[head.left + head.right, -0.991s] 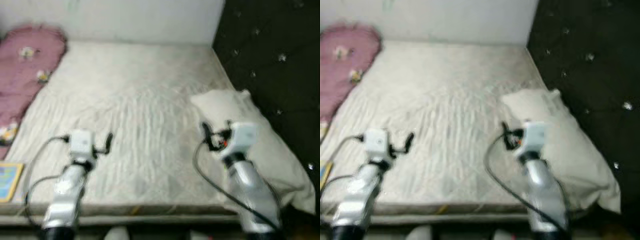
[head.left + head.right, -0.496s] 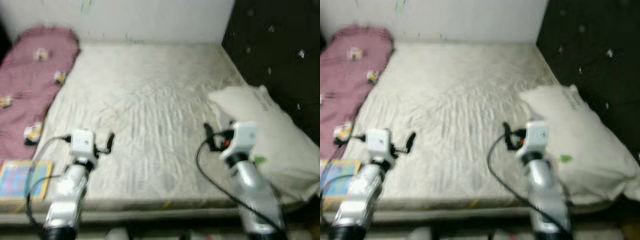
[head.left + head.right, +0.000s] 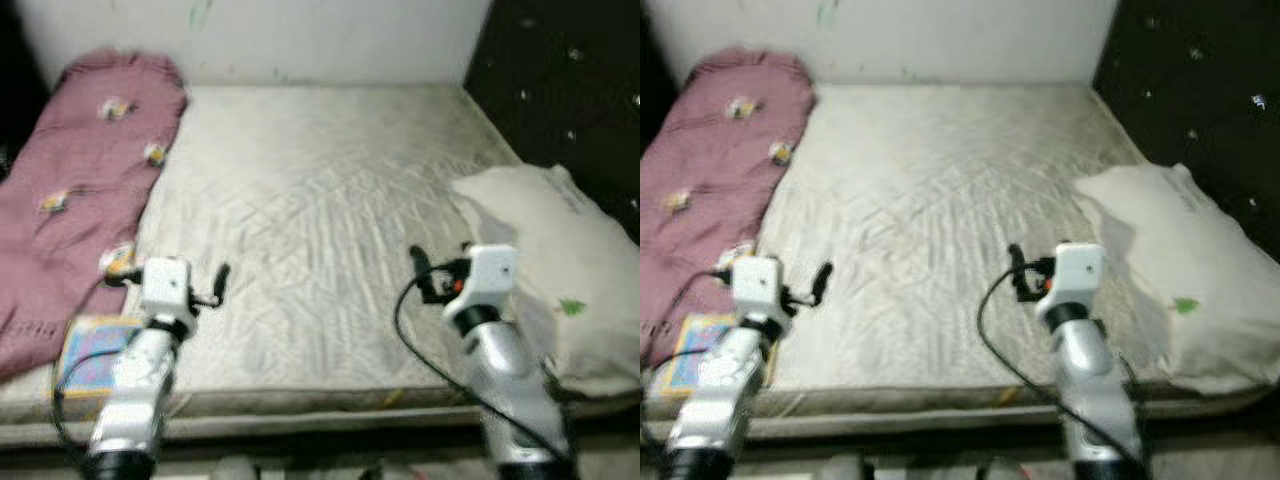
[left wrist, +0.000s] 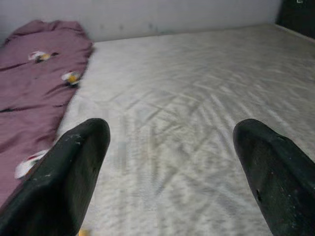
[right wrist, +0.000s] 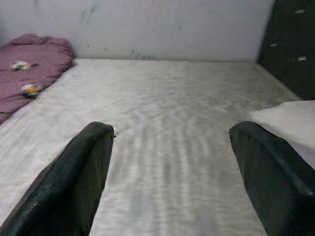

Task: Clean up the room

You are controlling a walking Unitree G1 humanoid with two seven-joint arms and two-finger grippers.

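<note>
A bare white mattress point(image 3: 320, 210) lies before me. A pink patterned blanket point(image 3: 80, 190) is bunched along its left side. A white pillow point(image 3: 555, 270) rests at the right edge against a dark tufted headboard point(image 3: 570, 80). A colourful book point(image 3: 90, 355) lies at the near left corner. My left gripper point(image 4: 172, 162) hovers open above the near left part of the mattress, holding nothing. My right gripper point(image 5: 172, 167) hovers open above the near right part, just left of the pillow, also with nothing in it.
A white wall point(image 3: 330, 40) runs behind the bed. The mattress's front edge point(image 3: 330, 405) is close below my arms. A black cable point(image 3: 420, 350) loops from the right arm.
The camera has swung left: the blanket and the book have come further into view and the pillow has shifted to the right edge. Both arms keep the same pose.
</note>
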